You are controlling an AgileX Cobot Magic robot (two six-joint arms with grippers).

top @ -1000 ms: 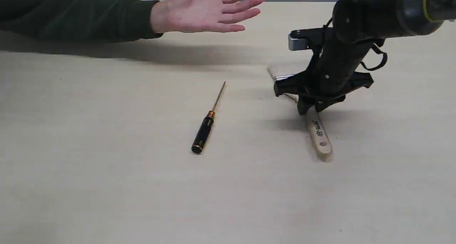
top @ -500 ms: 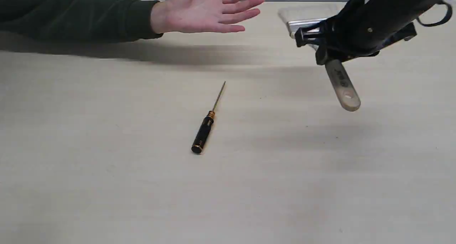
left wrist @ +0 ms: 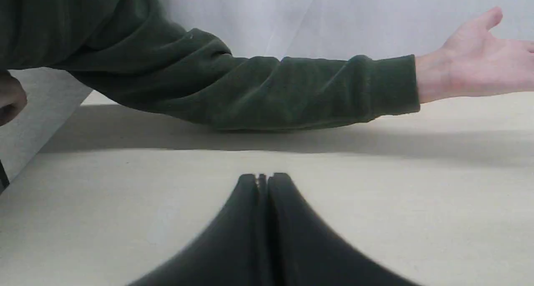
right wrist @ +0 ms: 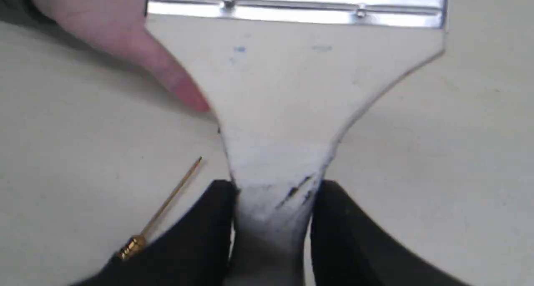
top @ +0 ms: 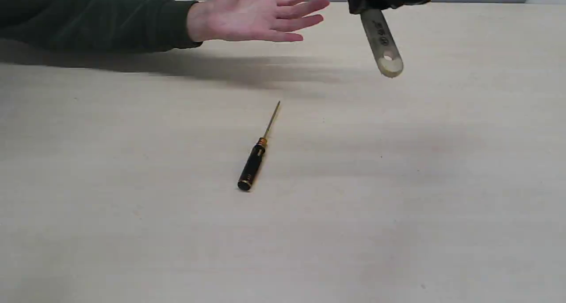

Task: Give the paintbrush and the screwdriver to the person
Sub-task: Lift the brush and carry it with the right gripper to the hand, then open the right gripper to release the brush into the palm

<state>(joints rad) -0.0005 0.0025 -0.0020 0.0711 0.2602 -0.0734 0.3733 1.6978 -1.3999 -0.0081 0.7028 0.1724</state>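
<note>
A: Right claw [right wrist: 273,190], status?

B: Clamped on the paintbrush [right wrist: 292,89]. One jaw sits each side of the narrow neck of the handle, right below where the wood flares out. The brush is in the air, off the counter [top: 398,205].

A: Left claw [left wrist: 263,178]?

B: Tips pressed together w/ nothing btwn them. It's well above the counter, facing the person's forearm.

A: OK, rest of it, biggest first.

B: The counter is pale and plain and fills most of the ext. view. The person [top: 132,24] reaches in from the left along the far edge. The arm is in a dk green sleeve [left wrist: 250,89]. The hand [top: 247,15] is open, palm up, fingers out, above the counter w/ a shadow under it.

A: Brush vs. hand?

B: In the ext. view the handle end w/ the hole hangs tilted just right of the fingertips, w/ a gap btwn them. In the right wrist view one fingertip [right wrist: 183,89] shows by the brush's shoulder, can't tell if it touches. The silver ferrule [right wrist: 292,6] is at the far end and the bristles are out of frame.

A: Screwdriver [top: 254,159]?

B: Flat on the counter around mid-frame, well apart from both claws. The black handle is nearer the cam and the thin shaft points toward the far side, roughly at the hand.
</note>
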